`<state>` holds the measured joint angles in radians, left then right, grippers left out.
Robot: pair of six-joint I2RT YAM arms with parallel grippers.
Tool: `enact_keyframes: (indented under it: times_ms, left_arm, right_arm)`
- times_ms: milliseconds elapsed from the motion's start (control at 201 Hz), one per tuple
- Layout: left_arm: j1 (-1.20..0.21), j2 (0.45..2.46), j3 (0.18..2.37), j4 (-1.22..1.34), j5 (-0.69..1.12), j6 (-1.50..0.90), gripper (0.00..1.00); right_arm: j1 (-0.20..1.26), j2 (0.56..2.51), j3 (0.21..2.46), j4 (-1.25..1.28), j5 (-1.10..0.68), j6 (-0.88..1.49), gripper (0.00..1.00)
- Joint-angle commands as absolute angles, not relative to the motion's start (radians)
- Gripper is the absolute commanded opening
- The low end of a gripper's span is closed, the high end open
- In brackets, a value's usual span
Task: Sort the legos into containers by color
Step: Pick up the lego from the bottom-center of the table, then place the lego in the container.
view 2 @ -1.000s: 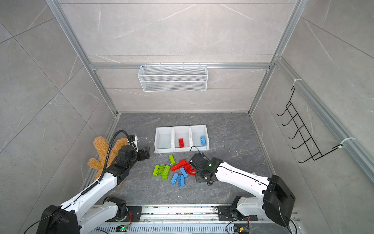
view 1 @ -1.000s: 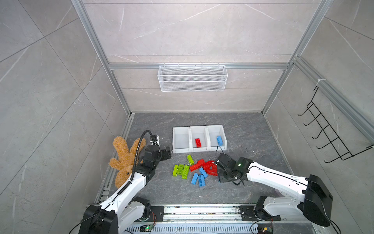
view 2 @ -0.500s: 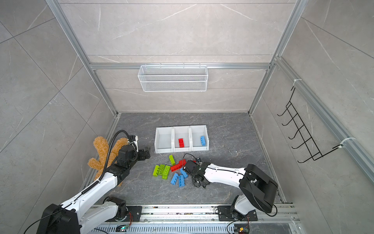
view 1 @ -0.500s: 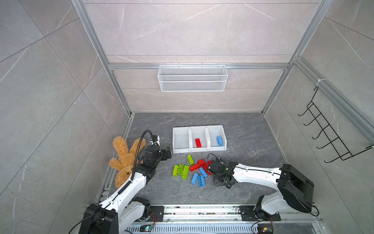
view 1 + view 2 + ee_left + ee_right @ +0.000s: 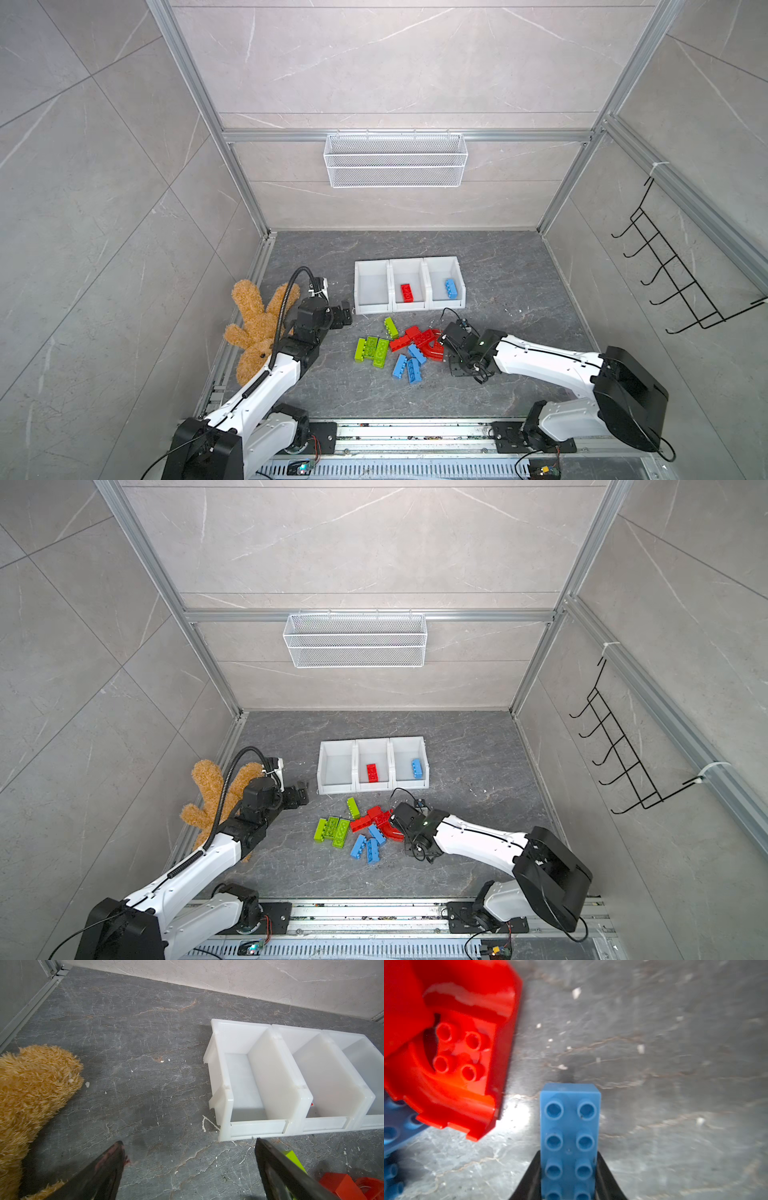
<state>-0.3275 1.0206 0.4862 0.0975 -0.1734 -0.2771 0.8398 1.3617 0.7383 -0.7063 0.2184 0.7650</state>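
Three joined white containers stand mid-floor. The middle one holds a red brick and the right one a blue brick. In front lies a pile of legos: green, red with a red arch, and blue. My right gripper is low at the pile's right edge, shut on a blue brick beside the arch. That brick is hidden in both top views. My left gripper hangs open and empty left of the containers.
A brown plush toy lies against the left wall beside my left arm. A white wire basket hangs on the back wall and a black hook rack on the right wall.
My right gripper's jaws have closed onto the blue brick at the pile's right edge. The left arm has not moved.
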Motion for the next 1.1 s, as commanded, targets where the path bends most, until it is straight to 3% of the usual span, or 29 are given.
enact_keyframes:
  times_ms: [0, 189, 453, 652, 906, 1015, 1100]
  left_arm:
    - [-0.334, 1.011, 0.505, 0.119, -0.170, -0.288, 0.99]
    - [-0.333, 1.025, 0.506, 0.130, -0.137, -0.305, 0.99]
    - [-0.332, 1.017, 0.514, 0.112, -0.165, -0.283, 0.99]
    - [-0.333, 0.985, 0.500, 0.113, -0.185, -0.273, 0.99]
    - [-0.334, 0.991, 0.503, 0.115, -0.178, -0.275, 0.99]
    - [-0.333, 0.997, 0.505, 0.112, -0.178, -0.276, 0.99]
    - [-0.333, 0.996, 0.506, 0.110, -0.177, -0.279, 0.99]
  right_arm:
    - [0.783, 1.328, 0.832, -0.800, 0.249, 0.652, 0.24]
    - [0.620, 1.444, 1.049, -0.756, 0.179, 0.419, 0.24]
    - [0.449, 1.784, 1.353, -0.657, 0.031, 0.263, 0.25]
    - [0.430, 1.942, 1.494, -0.641, 0.021, 0.241, 0.26]
    - [0.425, 1.951, 1.500, -0.651, 0.025, 0.244, 0.29]
    - [0.426, 1.925, 1.496, -0.659, 0.026, 0.247, 0.53]
    - [0.425, 1.899, 1.496, -0.672, 0.032, 0.246, 0.60]
